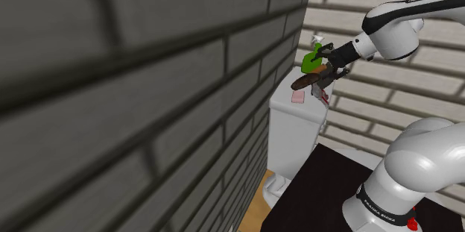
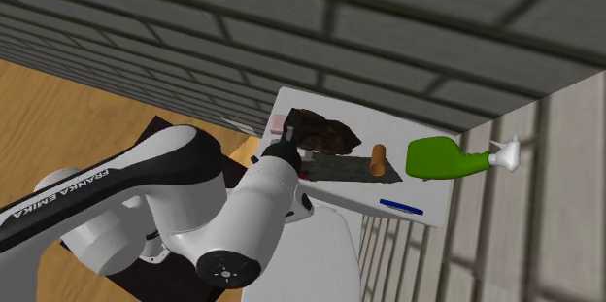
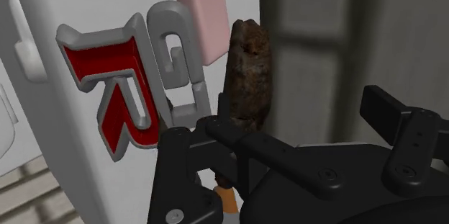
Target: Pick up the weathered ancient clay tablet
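Toilet tank: one brown tablet on the lid, one green bottle.

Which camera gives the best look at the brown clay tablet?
The second exterior view: the tablet shows its broad, rough face from above. The wrist view shows it edge-on; the shoulder view shows a small brown sliver beside the green bottle.

The tablet is a dark brown slab, rough and bumpy all over, with broken-looking edges. The gripper is open beside it and does not hold it. It rests on the white tank lid, near the brick wall
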